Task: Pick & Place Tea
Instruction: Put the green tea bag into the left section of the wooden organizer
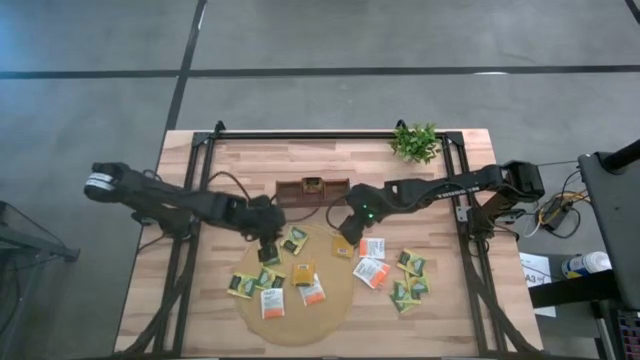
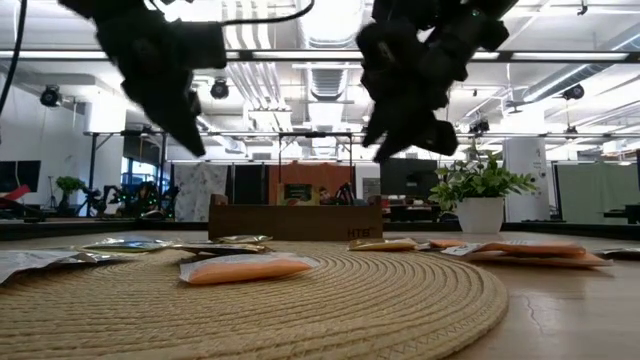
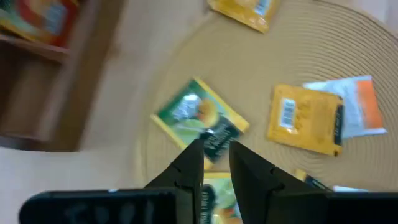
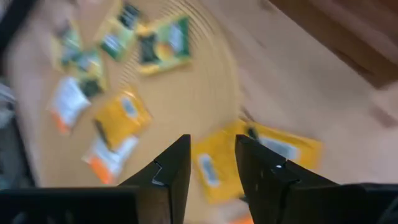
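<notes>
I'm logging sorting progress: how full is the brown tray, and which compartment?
Nearly empty. In the high view the tray holds one sachet in its middle compartment; both side compartments look bare. The other sachets lie outside.

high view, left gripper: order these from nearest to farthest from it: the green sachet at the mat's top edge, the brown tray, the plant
From the left gripper:
1. Green sachet, just to its right on the mat's top edge.
2. Brown tray, farther up the table, near the middle.
3. Plant, at the far right corner, clearly farthest.

Grey floor (image 1: 90, 50) crossed by dark lines; beyond, ceiling strip lights (image 2: 300, 55) and white columns (image 2: 520, 165).
</notes>
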